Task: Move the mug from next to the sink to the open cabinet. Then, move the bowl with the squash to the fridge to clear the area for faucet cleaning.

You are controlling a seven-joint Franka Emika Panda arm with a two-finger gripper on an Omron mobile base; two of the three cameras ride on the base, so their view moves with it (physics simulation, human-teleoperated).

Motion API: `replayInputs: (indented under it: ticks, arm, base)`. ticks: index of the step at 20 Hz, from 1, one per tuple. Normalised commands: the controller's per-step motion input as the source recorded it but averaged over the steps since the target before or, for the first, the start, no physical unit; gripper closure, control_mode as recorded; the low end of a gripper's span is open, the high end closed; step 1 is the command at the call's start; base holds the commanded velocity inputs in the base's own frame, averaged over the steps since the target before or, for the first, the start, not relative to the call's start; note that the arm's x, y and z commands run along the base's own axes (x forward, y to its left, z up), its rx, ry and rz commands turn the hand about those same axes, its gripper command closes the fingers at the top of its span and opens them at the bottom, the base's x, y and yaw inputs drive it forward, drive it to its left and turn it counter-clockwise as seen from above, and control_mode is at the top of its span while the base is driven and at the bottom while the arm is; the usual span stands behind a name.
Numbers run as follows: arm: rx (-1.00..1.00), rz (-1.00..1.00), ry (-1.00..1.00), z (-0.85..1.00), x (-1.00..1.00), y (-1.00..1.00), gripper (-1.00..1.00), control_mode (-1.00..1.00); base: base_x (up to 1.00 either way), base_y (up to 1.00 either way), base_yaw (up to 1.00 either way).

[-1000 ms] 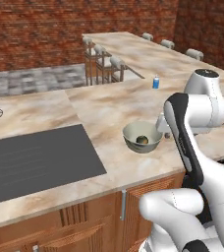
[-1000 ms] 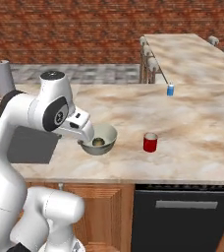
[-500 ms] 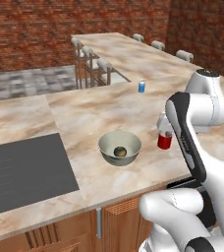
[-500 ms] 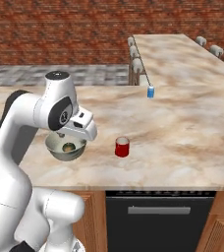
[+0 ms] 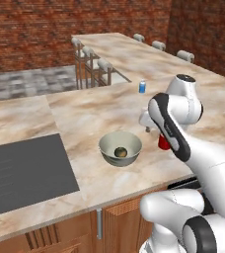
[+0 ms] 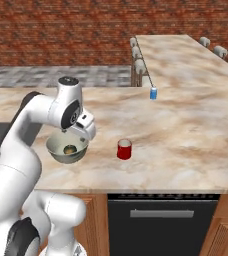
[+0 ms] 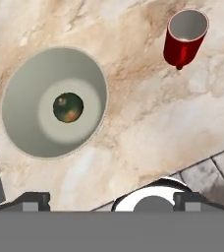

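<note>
squash point(image 7: 68, 108) in bowl point(image 7: 30, 133) on counter point(image 6: 186, 125), mug point(image 6: 124, 149) beside it, can point(image 6: 153, 93) well behind

- small blue can point(image 5: 142, 87) upright on marble counter point(image 5: 85, 113), near far edge
- bar stools point(image 5: 95, 60) lined along far side
- dark sink drainboard point(image 5: 20, 173) set in counter
- brick wall point(image 6: 61, 30) behind
- black dishwasher front point(image 6: 161, 222) below counter
</note>
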Motion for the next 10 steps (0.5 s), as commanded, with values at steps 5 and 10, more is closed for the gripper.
replayInputs:
  ticks: [5, 10]
  arm:
    - [0.19, -0.07, 0.02, -0.52, 0.75, 0.09, -1.00, -1.00]
    - [0.02, -0.01, 0.09, -0.26, 0.27, 0.04, -1.00, -1.00]
  base:
    - [0.00, 0.00, 0.00]
    - [0.00, 0.00, 0.00]
